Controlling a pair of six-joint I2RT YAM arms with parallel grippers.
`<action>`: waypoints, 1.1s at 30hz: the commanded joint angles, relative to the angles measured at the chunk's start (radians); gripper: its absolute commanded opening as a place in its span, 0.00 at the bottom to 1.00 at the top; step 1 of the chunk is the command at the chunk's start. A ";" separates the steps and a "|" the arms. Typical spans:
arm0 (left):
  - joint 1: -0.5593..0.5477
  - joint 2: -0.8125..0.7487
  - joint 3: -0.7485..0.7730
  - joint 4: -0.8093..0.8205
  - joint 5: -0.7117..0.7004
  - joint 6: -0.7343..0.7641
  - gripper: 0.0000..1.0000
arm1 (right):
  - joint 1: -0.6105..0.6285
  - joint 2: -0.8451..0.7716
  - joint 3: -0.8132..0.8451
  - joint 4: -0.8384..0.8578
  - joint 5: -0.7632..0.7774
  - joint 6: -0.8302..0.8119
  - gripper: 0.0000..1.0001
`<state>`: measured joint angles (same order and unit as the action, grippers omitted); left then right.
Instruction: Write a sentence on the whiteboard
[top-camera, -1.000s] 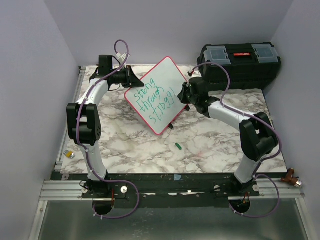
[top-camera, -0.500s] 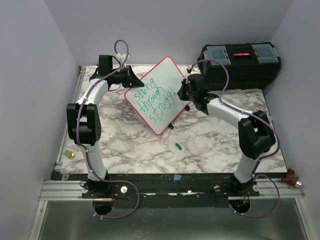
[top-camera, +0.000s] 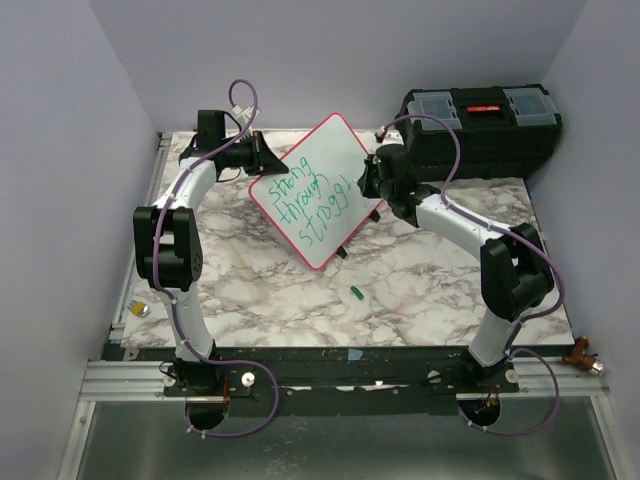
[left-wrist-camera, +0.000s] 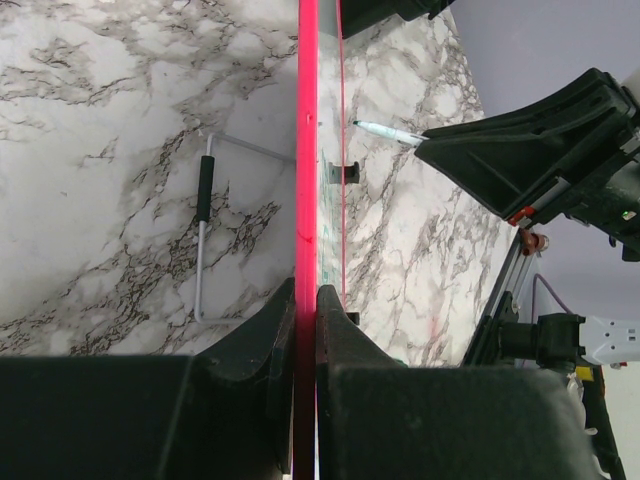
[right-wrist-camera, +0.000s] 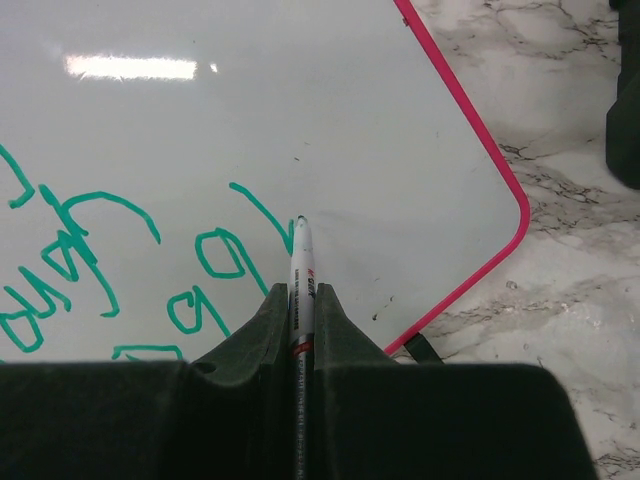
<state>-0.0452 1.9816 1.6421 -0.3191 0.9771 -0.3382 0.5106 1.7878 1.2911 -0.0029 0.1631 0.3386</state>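
Observation:
The whiteboard, white with a pink-red frame, stands tilted at the back middle of the table. Green words on it read roughly "strong through struggl". My left gripper is shut on the board's left frame edge, seen edge-on in the left wrist view. My right gripper is shut on a white marker. The marker tip touches the board just right of the last green stroke. The marker also shows in the left wrist view.
A black toolbox stands at the back right. A green marker cap lies on the marble table near the front. The board's wire stand rests on the table behind it. A small metal object lies at the left edge.
My right gripper has moved up along the board with the marker, adding a stroke after the two g letters. The left arm and the board have not moved.

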 joint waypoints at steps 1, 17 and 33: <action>-0.012 -0.016 -0.011 0.032 -0.024 0.082 0.00 | 0.003 -0.040 0.013 -0.006 0.032 -0.019 0.01; -0.012 -0.013 -0.010 0.032 -0.025 0.082 0.00 | 0.000 0.033 0.067 -0.007 0.001 -0.016 0.01; -0.012 -0.008 -0.007 0.029 -0.026 0.082 0.00 | -0.013 0.081 0.072 -0.007 -0.001 -0.018 0.01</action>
<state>-0.0452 1.9816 1.6417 -0.3195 0.9771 -0.3382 0.5079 1.8385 1.3384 -0.0021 0.1677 0.3382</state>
